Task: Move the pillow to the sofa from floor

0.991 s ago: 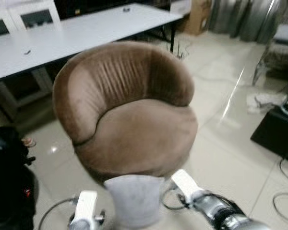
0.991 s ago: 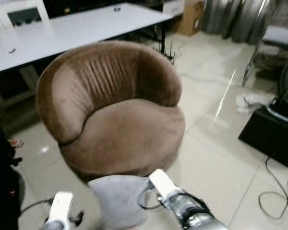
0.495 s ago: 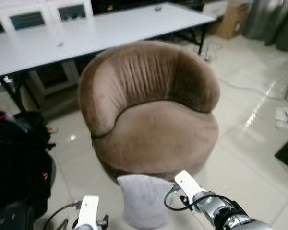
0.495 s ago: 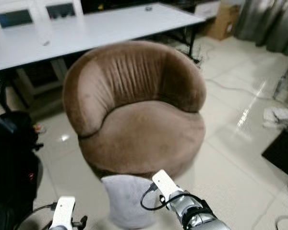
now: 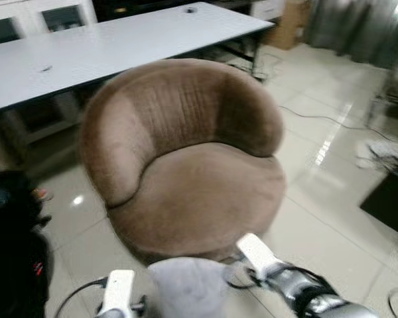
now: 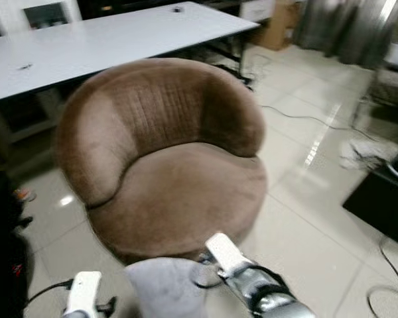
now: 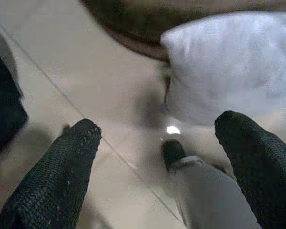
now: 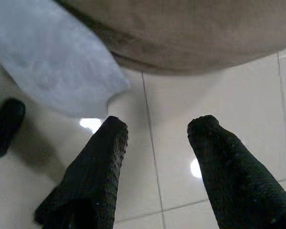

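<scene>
Left eye view shows a round brown sofa chair [image 5: 186, 172] on a pale tiled floor [image 5: 318, 212], and behind it a long white desk [image 5: 119, 40]. A grey-white pillow [image 5: 186, 288] is between the two silver arms, just in front of the sofa's front edge and lower than its seat. It is not on the seat. I cannot tell from the head views if the pillow rests on the floor or is lifted.

Seen by its wrist camera, the left gripper [image 7: 157, 143] has its two black fingers spread wide, with nothing between them; the pillow [image 7: 233, 62] is ahead of the fingertips, next to the dark base of the sofa. The right gripper [image 8: 155, 131] is also spread apart and empty, over bare tiles. In that view the pillow [image 8: 52, 62] is to one side of the fingers, close under the curved brown edge of the sofa [image 8: 190, 33].

A black bag [image 5: 10, 252] stands on the floor at the robot's left, and a black box [image 5: 388, 202] lies at the right.
</scene>
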Tool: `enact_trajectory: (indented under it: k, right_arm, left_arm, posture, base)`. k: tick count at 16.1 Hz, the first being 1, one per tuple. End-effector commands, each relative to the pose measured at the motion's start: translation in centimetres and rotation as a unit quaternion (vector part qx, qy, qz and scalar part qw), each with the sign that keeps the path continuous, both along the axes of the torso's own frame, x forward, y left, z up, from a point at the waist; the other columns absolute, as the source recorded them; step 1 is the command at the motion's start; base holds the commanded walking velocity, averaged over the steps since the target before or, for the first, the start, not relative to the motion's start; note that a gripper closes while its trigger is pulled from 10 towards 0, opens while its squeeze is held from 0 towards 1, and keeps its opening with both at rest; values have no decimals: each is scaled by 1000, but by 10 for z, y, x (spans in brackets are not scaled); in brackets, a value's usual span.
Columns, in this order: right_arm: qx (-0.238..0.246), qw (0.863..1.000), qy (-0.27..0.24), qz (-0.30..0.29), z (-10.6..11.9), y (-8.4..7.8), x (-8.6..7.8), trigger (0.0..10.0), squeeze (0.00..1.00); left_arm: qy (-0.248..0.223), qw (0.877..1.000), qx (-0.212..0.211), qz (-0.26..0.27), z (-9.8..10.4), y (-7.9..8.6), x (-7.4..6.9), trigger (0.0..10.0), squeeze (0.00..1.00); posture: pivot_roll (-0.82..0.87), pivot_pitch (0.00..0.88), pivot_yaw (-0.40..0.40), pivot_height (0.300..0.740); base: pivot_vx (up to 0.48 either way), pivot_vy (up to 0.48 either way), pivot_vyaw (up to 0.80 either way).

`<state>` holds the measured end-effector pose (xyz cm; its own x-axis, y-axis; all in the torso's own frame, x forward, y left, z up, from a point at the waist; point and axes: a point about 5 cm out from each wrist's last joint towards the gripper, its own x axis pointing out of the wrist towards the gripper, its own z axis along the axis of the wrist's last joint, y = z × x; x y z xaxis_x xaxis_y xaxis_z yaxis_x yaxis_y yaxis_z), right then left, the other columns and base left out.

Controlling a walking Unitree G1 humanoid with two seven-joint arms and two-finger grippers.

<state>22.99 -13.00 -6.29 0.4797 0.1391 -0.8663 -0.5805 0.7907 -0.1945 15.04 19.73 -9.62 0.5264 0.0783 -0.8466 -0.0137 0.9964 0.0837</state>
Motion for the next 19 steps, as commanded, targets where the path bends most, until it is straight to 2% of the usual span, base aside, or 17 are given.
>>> enact_trajectory:
  k: [1,16,19]
  right_arm:
    - [-19,1000,11,-11,-3,-17,-5,10000,0]
    - [-7,1000,19,-20,-6,-18,-9,10000,0]
    - [-4,1000,22,-12,-5,-18,-9,10000,0]
  left_arm:
    - [-9,1000,-13,-3,1,-10,5,10000,0]
    - [1,1000,-1,-24,-1,-12,2,10000,0]
    - [1,1000,1,-25,-1,-12,3,10000,0]
  posture:
    - [-71,0,22,736]
    - [-73,0,21,736]
    - [-75,0,22,716]
  base:
    - [450,0,0]
    - [0,0,0]
    - [0,0,0]
